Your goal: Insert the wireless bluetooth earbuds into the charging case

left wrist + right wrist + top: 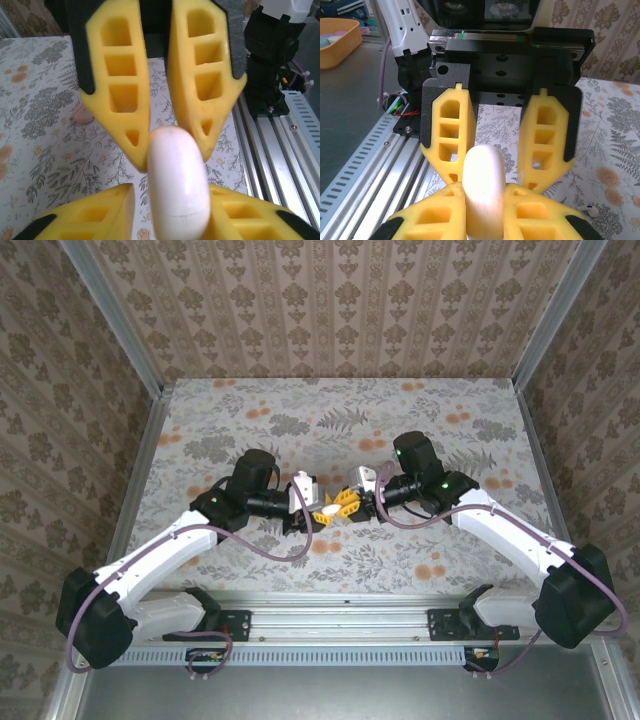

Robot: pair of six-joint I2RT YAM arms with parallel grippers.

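Currently, the right hand (484, 192) is clamped on the white charging case (482, 167) over the bench (615, 130). The left hand (494, 184) has its fingers (450, 130) apart, straddling the case's free end with a gap on one side. One white earbud (592, 210) lies on the bench, apart from the case.

A table (420, 410) is being covered by a cloth with grey leaves and orange flowers. It is being closed in by walls (330, 310) with brown patterned paper. A metal rail (340, 605) is being shown along the near edge. Small coloured things (332, 36) are being held in an orange basket (340, 47).
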